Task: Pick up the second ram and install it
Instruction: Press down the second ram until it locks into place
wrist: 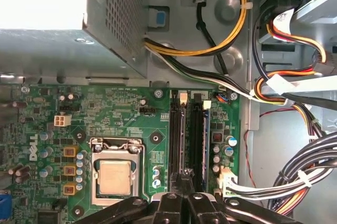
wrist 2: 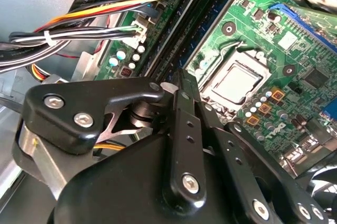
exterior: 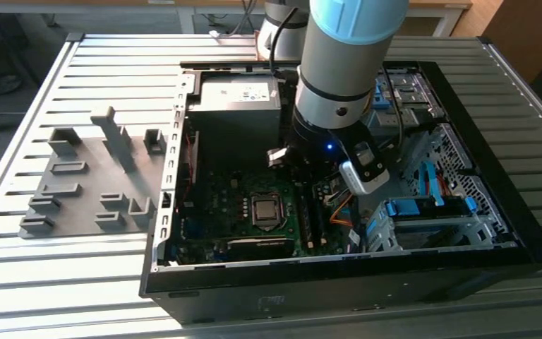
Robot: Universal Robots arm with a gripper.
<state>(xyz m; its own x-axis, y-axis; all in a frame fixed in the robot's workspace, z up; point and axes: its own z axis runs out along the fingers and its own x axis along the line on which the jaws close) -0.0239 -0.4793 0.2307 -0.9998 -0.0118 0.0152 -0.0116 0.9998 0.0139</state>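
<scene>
Judged as seating work, with the gripper [wrist: 184, 181] down inside the case [exterior: 497, 247] and right over the slots [wrist: 184, 129]. Keep the wrist square to the board [wrist: 121, 113] and push straight down along the slot line, with no lean toward the socket [wrist: 115, 175] on one side of the fingers or toward the cables [wrist: 295, 182] on the other. Spread the force evenly so both ends go home together, and watch the end latches just beyond the tips. Ease off at any sign of the board bowing, since a skewed strip is likely to jam rather than click.

As for the fingers [wrist 2: 185, 124]: drawn together in both wrist views, tip against tip, with no gap to speak of and nothing plainly clamped between them. Tips poised at the near end of the slots, touching or just above; cannot tell which.

Just ahead of the tips, on the cable side, a thin blue-green edge standing in a slot, taken for the ram [wrist: 206, 139]. Cannot tell whether it is fully seated, nor whether it is the first or the second.

Well apart from the fingers, outside the case in the exterior view, the rack [exterior: 82, 191].
</scene>
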